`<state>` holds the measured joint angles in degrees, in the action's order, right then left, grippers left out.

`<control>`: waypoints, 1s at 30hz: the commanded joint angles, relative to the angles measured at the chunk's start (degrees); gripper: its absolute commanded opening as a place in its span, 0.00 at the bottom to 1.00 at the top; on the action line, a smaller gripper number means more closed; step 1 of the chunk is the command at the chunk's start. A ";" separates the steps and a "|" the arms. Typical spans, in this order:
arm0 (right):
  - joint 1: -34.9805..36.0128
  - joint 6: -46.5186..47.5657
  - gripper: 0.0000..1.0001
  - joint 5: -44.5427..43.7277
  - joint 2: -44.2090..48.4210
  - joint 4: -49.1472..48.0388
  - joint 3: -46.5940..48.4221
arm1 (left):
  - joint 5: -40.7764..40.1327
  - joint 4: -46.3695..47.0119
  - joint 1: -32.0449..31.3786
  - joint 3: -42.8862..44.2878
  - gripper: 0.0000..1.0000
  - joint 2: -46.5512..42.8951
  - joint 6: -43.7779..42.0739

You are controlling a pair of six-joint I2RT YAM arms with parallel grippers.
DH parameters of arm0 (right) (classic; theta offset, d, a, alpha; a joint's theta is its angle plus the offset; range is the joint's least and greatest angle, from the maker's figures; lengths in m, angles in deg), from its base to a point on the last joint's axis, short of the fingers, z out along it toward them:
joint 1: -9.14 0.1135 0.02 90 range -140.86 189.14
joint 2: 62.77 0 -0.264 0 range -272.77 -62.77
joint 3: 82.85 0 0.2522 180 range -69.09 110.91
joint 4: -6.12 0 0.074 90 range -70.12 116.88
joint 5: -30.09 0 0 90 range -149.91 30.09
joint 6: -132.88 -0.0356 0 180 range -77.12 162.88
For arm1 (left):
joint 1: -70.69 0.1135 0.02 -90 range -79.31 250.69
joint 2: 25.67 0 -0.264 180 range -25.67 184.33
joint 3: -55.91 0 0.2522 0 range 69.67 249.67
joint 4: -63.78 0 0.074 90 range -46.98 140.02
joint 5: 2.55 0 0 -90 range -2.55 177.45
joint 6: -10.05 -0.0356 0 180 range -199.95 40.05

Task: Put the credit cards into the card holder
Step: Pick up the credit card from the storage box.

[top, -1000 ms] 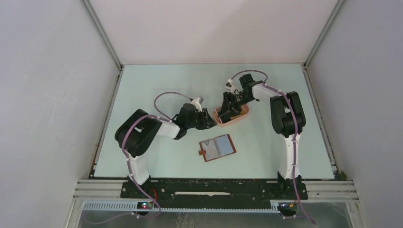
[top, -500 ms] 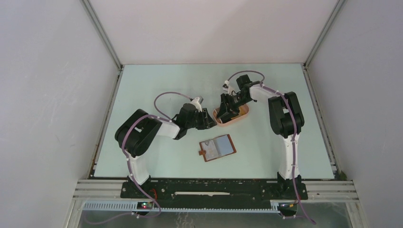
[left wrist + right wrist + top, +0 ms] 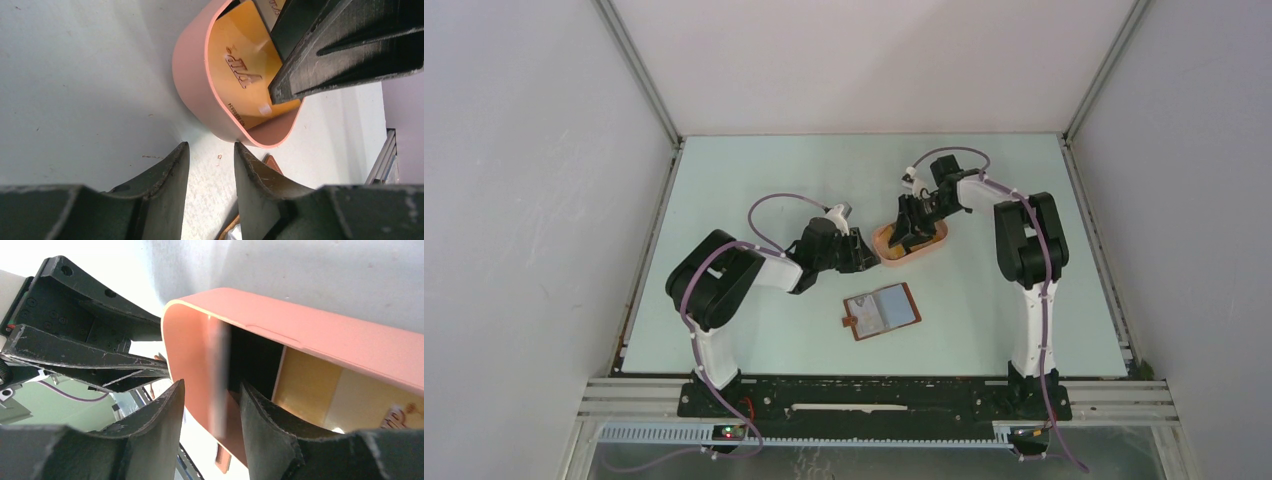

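The credit cards lie in a pink oval tray (image 3: 934, 243): a yellow one (image 3: 240, 65) flat on its floor, a dark one (image 3: 255, 360) behind it, and a thin grey one (image 3: 218, 385) standing on edge against the tray's end wall. My right gripper (image 3: 210, 385) is open and straddles the upright card, with both fingers inside the tray. A gap shows on both sides. My left gripper (image 3: 210, 145) is open over bare table, just outside the tray's near wall (image 3: 200, 95). The card holder (image 3: 881, 311) lies open on the table.
The two grippers (image 3: 871, 257) (image 3: 911, 232) crowd close together at the tray's left end. The right gripper's black fingers (image 3: 340, 45) fill the tray's upper part in the left wrist view. A corner of the card holder (image 3: 272, 162) shows beside my right finger.
The right gripper's jaws have narrowed around the upright card, and it has shifted slightly within the tray. The left arm has not moved.
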<state>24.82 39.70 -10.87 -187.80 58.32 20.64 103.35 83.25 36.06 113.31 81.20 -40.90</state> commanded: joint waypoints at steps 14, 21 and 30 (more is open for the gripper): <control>-0.52 -1.44 0.54 9.87 -2.65 -1.42 2.41 | 1.39 -0.37 0.18 1.45 0.43 0.82 -0.37; 0.78 -1.44 0.58 6.62 -3.10 -0.82 2.86 | 1.57 -0.33 0.22 1.73 0.43 1.18 -0.20; 1.15 -1.07 0.57 6.48 -2.68 -0.25 3.39 | 1.55 -0.33 0.27 1.45 0.43 0.97 -0.29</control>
<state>25.78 38.82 -4.56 -190.86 57.53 22.15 104.36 83.38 36.06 113.31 81.39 -40.88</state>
